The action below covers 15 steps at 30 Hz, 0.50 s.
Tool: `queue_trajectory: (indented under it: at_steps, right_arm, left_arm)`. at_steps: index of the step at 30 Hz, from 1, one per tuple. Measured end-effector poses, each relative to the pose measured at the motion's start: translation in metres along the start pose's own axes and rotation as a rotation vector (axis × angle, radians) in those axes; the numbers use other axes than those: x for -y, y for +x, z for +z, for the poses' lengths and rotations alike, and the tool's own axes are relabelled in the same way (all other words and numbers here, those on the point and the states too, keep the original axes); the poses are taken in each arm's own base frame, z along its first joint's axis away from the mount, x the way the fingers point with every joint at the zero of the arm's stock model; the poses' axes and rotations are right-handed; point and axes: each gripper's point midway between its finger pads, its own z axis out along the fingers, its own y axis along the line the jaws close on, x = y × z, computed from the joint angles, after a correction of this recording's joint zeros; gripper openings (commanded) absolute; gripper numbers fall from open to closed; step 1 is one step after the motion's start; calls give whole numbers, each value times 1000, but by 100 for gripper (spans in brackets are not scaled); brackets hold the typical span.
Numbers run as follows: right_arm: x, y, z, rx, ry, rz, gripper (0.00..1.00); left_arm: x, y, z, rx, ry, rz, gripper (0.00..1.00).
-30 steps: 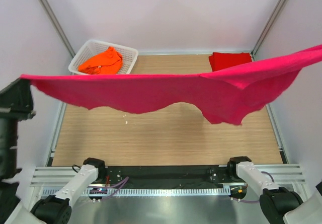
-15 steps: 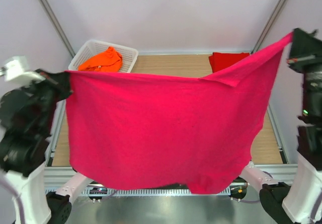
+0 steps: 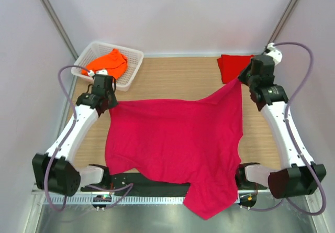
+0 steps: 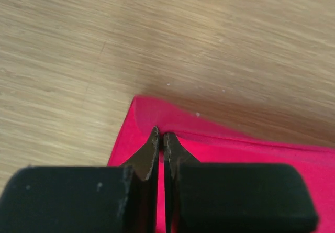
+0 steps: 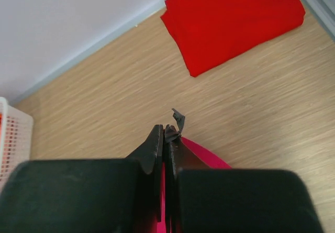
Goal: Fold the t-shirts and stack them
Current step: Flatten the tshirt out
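The magenta-pink t-shirt [image 3: 178, 139] lies spread across the table, its lower part hanging over the near edge. My left gripper [image 3: 108, 103] is shut on its far left corner, low over the wood; in the left wrist view the gripper [image 4: 161, 134] pinches the pink cloth [image 4: 235, 152]. My right gripper [image 3: 242, 82] is shut on the far right corner, which stays lifted in a peak; the right wrist view shows its tips [image 5: 166, 129] closed on the pink cloth [image 5: 207, 153]. A folded red t-shirt [image 3: 236, 64] [image 5: 233, 18] lies at the back right. The orange t-shirt [image 3: 107, 63] sits crumpled in the basket.
The white lattice basket [image 3: 135, 55] stands at the back left corner, just beyond my left gripper; its edge [image 5: 10, 139] shows in the right wrist view. White walls and slanted frame posts close in the table. Bare wood [image 3: 172, 78] lies between basket and red shirt.
The pink shirt hung stretched in the air between both raised grippers. Both arms have come down and away from the camera, laying it over the table, corners still held.
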Motion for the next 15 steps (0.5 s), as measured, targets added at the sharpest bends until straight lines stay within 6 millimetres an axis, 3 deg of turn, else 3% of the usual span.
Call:
queue_trajectory:
  at_steps: [6,9,12,15]
  right_arm:
    - [7,40,62,-90,64,-55,1]
    - [14,65,88,-154,98,-82,1]
    - [18,81,105,-199,126,-102,1]
    - [20,83,116,-226,158,-113,1]
  left_arm:
    - [16,20,92,-186,-88,98,0]
    - [19,24,126,-247,-134,151,0]
    - [18,24,145,-265,-168,195,0]
    - [14,17,145,-252,-184,231,0]
